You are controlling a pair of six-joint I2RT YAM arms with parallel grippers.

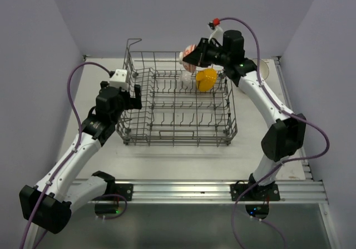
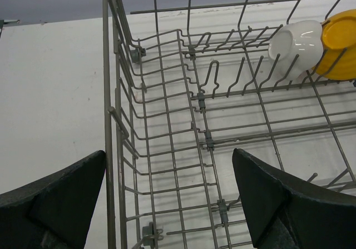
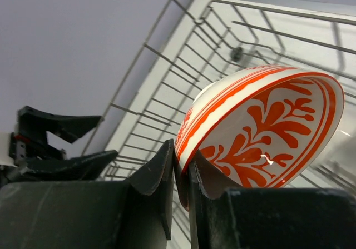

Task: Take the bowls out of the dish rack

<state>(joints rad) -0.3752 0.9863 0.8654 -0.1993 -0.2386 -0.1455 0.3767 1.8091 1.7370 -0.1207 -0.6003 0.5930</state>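
**A:** What takes up most of the scene?

**B:** A white table (image 1: 167, 160), seen from above. A grey wire rack (image 1: 178, 139) stands at its middle.

**A:** Where are the arms?

**B:** The left claw (image 1: 136, 98) hangs at the rack's left wall. Its fingers are spread wide, one outside the wires and one inside. The right claw (image 3: 182, 153) is raised over the rack's far right corner. It is pinched tight on the rim of the patterned bowl (image 3: 267, 127), which is white with orange-red leaves and is held tilted.

**A:** Are any bowls in the rack?

**B:** Two, at its far right. A yellow bowl (image 1: 206, 80) stands on edge among the tines. A smaller white bowl (image 2: 295, 46) lies on its side, touching the yellow one.
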